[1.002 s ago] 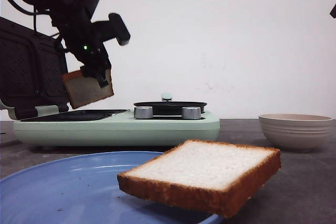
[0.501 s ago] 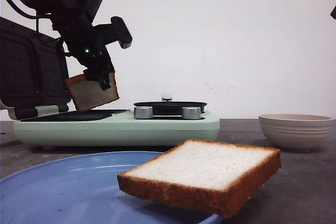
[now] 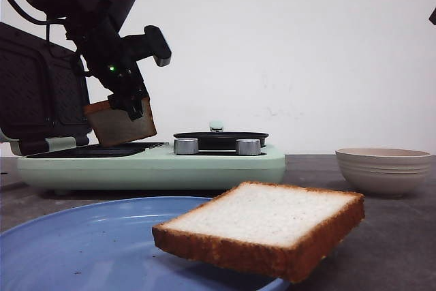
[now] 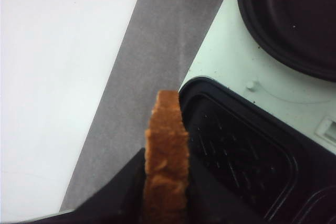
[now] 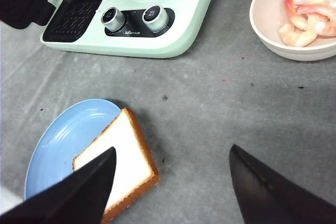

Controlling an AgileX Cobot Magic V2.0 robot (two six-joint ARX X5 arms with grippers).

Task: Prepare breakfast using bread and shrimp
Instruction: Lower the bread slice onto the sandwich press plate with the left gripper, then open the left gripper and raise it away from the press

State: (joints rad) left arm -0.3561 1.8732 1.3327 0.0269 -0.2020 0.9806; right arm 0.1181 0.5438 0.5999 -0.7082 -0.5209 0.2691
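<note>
The grey tabletop carries a mint-green cooker at the back, a beige bowl of shrimp to its right, and nearer the robot a blue plate, with a bread slice overhanging the plate's right edge.

A plain white wall is seen behind a dark grey table, which is evenly lit by soft light.
</note>
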